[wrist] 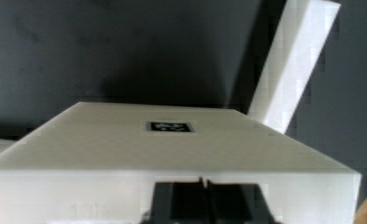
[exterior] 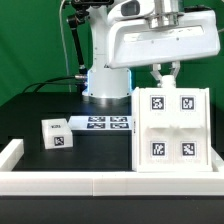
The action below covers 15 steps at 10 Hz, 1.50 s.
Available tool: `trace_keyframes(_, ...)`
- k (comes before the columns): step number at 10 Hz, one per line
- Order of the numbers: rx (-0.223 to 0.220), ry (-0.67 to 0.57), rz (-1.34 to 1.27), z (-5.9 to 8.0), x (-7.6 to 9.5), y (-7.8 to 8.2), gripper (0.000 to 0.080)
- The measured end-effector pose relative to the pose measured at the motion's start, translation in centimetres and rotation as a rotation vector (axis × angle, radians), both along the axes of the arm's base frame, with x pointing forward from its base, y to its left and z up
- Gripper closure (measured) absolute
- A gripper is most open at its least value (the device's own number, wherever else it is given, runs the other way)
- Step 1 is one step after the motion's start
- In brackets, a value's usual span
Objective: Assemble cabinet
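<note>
Cabinet body [exterior: 170,130] stands upright on the counter [exterior: 40,105] at 3 o'clock in the exterior view, its four-tag face turned to the camera. Your pincer [exterior: 165,78] hangs straight down at the body's 12 o'clock, fingers [exterior: 157,74] reaching the top edge. They are shut on nothing, neither clamped on that edge nor apart.

In the wrist view a white surface with one tag [wrist: 171,126] fills the lower part of the frame, probably the body's top. The pincer tips are closed together there.


Small tagged block [exterior: 56,134] sits at 9 o'clock, well apart from the body, loose and not yet fitted. Marker board [exterior: 100,123] lies flat between them, nearer the robot base. Border rail [exterior: 100,186] runs along 6 o'clock.

Judgement: early stage, body to be steadied or repositioned before parts go in. Risk: tall body, may rock.
</note>
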State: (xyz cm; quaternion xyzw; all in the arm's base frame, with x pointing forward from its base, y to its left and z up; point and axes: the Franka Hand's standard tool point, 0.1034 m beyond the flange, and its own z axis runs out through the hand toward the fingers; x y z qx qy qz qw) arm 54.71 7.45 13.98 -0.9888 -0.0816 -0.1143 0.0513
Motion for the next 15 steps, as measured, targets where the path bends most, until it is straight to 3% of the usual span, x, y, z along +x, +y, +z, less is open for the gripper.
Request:
trace_keyframes(5, -0.002, 0.003, 0.000, 0.1, -0.6, -0.2, 0.0797)
trace_keyframes(11, 0.003, -0.009, -0.001, 1.0, 0.3, 0.1, 0.0797)
trace_keyframes(14, 0.003, -0.009, -0.001, 1.0, 0.3, 0.1, 0.0397)
trace_keyframes(15, 0.003, -0.009, -0.001, 1.0, 0.3, 0.1, 0.0397)
